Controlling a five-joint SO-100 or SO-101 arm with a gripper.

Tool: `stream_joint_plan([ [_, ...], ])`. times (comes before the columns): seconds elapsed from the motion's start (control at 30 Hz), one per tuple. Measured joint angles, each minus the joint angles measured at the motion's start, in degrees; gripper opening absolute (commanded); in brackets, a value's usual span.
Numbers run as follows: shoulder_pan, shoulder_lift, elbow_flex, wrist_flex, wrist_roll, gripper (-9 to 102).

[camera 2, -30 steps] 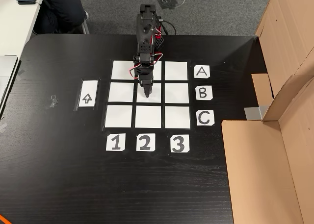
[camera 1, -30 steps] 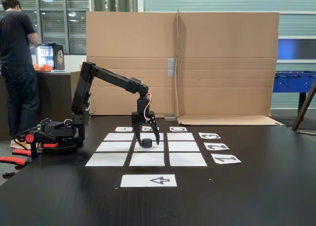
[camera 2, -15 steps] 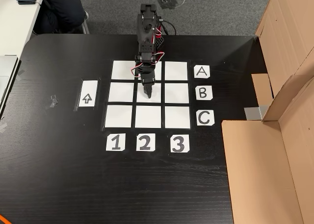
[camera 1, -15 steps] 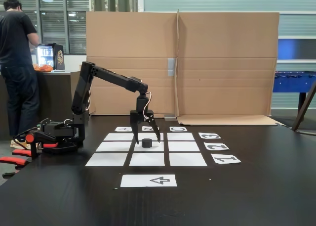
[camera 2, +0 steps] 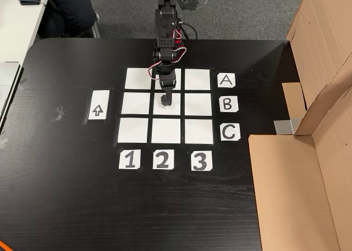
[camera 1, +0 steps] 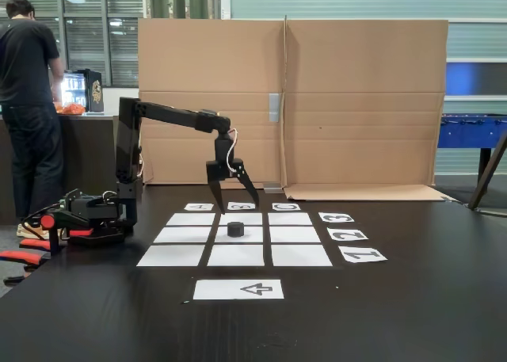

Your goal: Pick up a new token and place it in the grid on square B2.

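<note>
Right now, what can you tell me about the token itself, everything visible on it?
The token is a small, squat black cylinder, puck-like with a matte finish and no markings I can make out. It stands flat on square B2, the centre sheet of the grid, much narrower than that sheet. Nothing grips it: the gripper hangs open above it, apart from it. In the top-down fixed view the gripper partly overlaps the token, so its outline there is hard to separate.

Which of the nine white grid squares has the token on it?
The centre square, B2: middle row beside label B, middle column above label 2. The black token sits on it under the raised gripper; the other eight squares are bare.
</note>
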Motion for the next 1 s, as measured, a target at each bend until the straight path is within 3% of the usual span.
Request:
stream_joint_plan([
  [0.47, 1.32, 18.63, -0.18, 8.44, 0.09, 37],
  [0.7, 7.82, 31.82, -0.35, 10.46, 0.0, 37],
  [1.0, 24.87, 46.85, -0.53, 11.25, 0.18, 39],
])
